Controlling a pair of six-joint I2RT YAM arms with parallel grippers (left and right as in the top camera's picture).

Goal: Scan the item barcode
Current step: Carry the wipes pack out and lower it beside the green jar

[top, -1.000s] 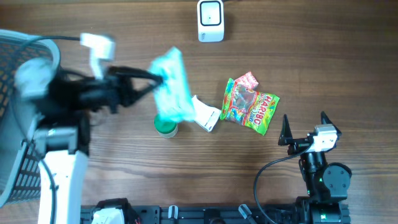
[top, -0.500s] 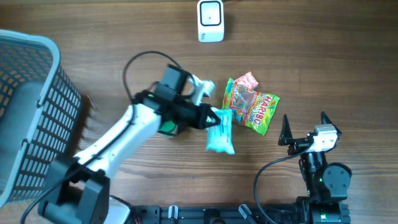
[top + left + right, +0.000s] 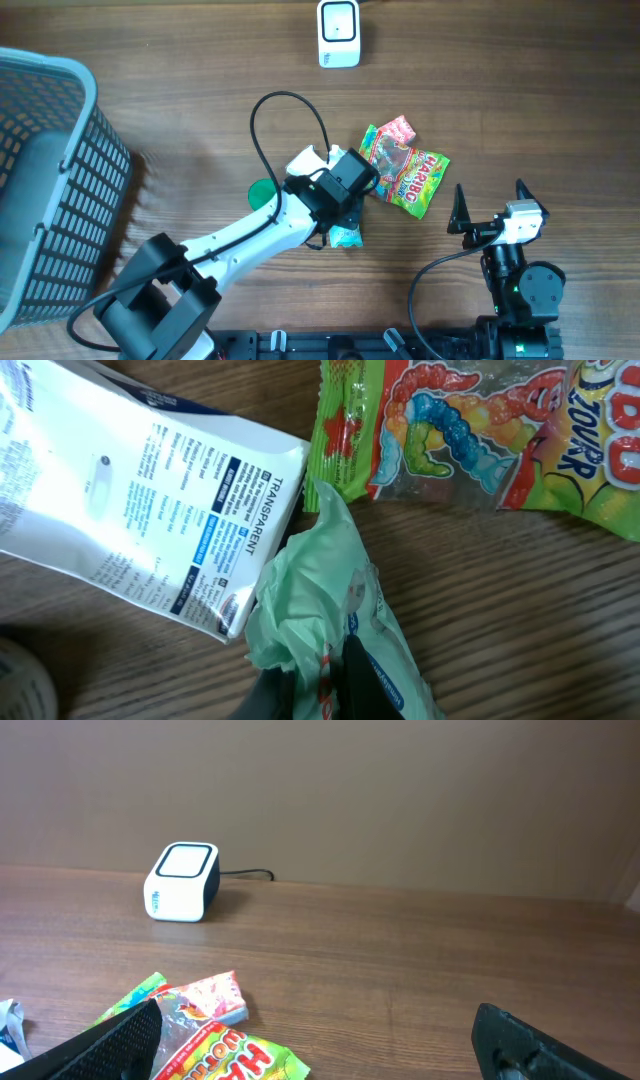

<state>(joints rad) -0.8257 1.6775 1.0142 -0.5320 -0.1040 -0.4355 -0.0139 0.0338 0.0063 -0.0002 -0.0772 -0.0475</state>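
Observation:
My left gripper (image 3: 325, 685) is shut on a crumpled pale green wipes packet (image 3: 320, 580), pinching its edge low over the table. From overhead, only a bit of that packet (image 3: 347, 237) shows under the left arm. It lies between a white printed pouch (image 3: 150, 490) and the Haribo gummy bag (image 3: 470, 430). No barcode shows on the packet. The white scanner (image 3: 338, 33) stands at the far edge, also seen as the scanner (image 3: 183, 880) in the right wrist view. My right gripper (image 3: 490, 205) rests open near the front right, holding nothing.
A grey mesh basket (image 3: 50, 180) fills the left side. A green round lid (image 3: 262, 192) lies beside the left arm. A small pink packet (image 3: 205, 995) sits behind the Haribo bag (image 3: 200, 1040). The white pouch (image 3: 310, 160) pokes out beside the wrist.
The left arm has swung from beside the basket to the table's middle, carrying the green packet down beside the white pouch. The right arm has not moved.

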